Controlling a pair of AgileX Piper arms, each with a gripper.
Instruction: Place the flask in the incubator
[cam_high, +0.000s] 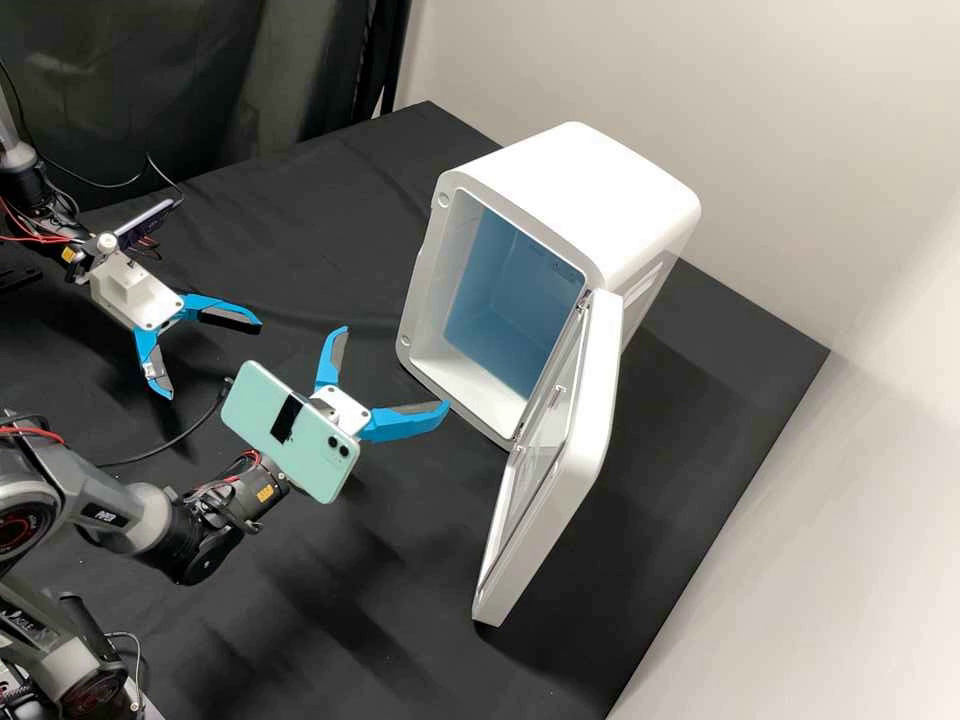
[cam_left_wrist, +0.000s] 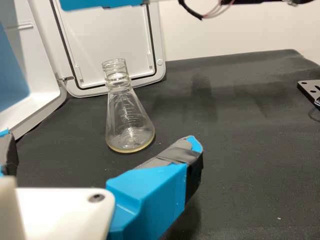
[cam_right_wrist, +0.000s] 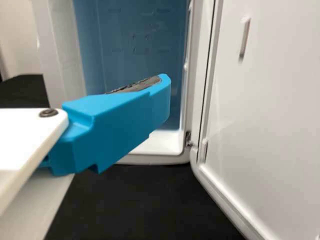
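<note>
A clear empty conical flask (cam_left_wrist: 129, 117) stands upright on the black bench (cam_left_wrist: 240, 115), a short way in front of my left gripper (cam_left_wrist: 95, 152). The gripper is open, nothing between its blue fingers (cam_left_wrist: 165, 182). In the high view the left gripper (cam_high: 205, 350) hovers at the left of the bench. The white incubator (cam_high: 600, 190) stands at the back right with its blue inside (cam_high: 510, 290) showing and its door (cam_high: 560, 450) swung wide open. My right gripper (cam_high: 388, 380) is open and empty just before the opening, one finger (cam_right_wrist: 120, 117) level with the chamber (cam_right_wrist: 135, 45).
A mint green phone (cam_high: 290, 430) is mounted on the right arm's wrist. Cables (cam_high: 40, 225) lie at the far left. The bench edge (cam_high: 720, 520) runs diagonally at the right, close to the incubator. A black plate (cam_left_wrist: 310, 90) sits off to the side.
</note>
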